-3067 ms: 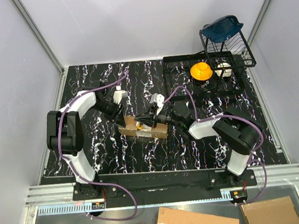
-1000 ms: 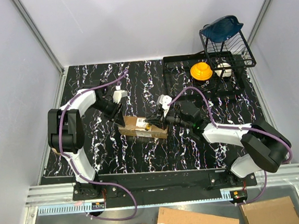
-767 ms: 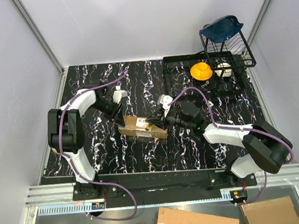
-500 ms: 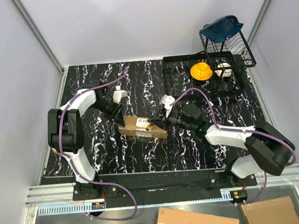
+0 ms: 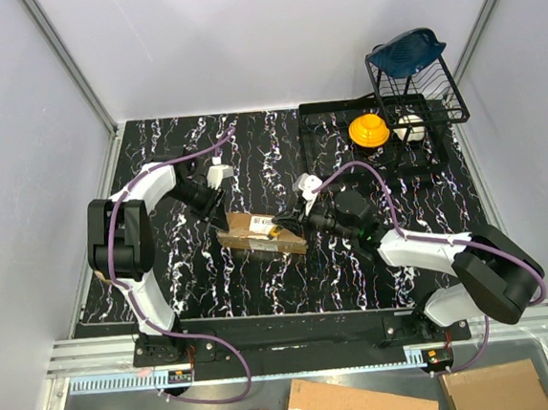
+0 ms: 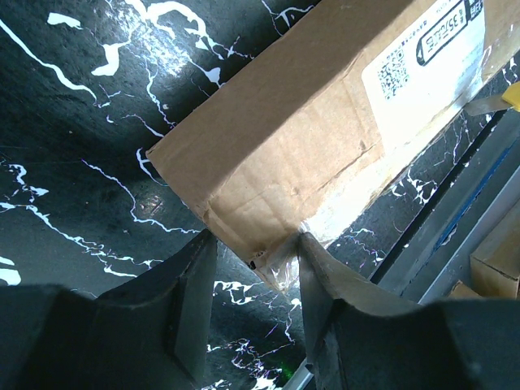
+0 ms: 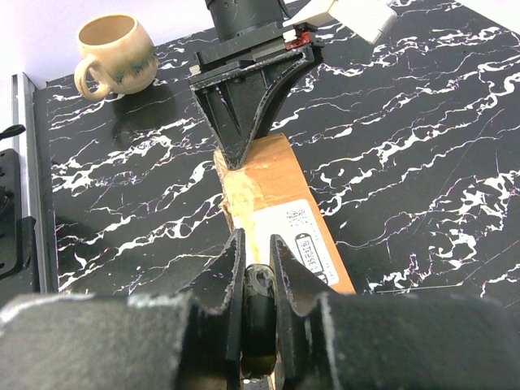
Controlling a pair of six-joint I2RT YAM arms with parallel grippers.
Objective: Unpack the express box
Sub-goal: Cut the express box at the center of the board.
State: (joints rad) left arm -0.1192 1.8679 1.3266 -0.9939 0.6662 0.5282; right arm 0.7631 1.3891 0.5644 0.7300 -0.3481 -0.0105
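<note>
1. Placement: the express box [image 5: 257, 229] lies flat on the black marbled table [image 5: 279, 156], stretched between the two grippers with one end at each.
2. The left gripper [image 6: 250, 264] comes down on the box end nearest to it. Its two fingers [image 6: 191, 301] straddle a bottom corner of that end, each pressed against the cardboard, so it is clenched on the box at about half its spread.
3. Glossy clear tape [image 6: 357, 195] wraps the box edge just ahead of the left fingers. A white shipping label [image 6: 422, 73] sits farther along the same face, away from that gripper.
4. The right gripper [image 7: 256, 244] hovers over the opposite end of the box, its fingertips just above the top face and beside the label.
5. The right jaws are drawn nearly together, grasping a utility knife [image 7: 258, 302]. The dark body of the knife fills the narrow gap between them.
6. From the right gripper, the box runs straight ahead, and the left arm's fingers form a dark V at its far end.
7. A beige mug [image 7: 114, 53] stands on the table well beyond the right gripper, off to the left in its wrist view.
8. A black wire dish rack [image 5: 417, 87] stands at the far corner of the table, well apart from both grippers. An orange-yellow item [image 5: 368, 130] lies in its tray.
9. Flat cardboard pieces [image 5: 359, 404] lie behind both grippers, past the arm bases.
</note>
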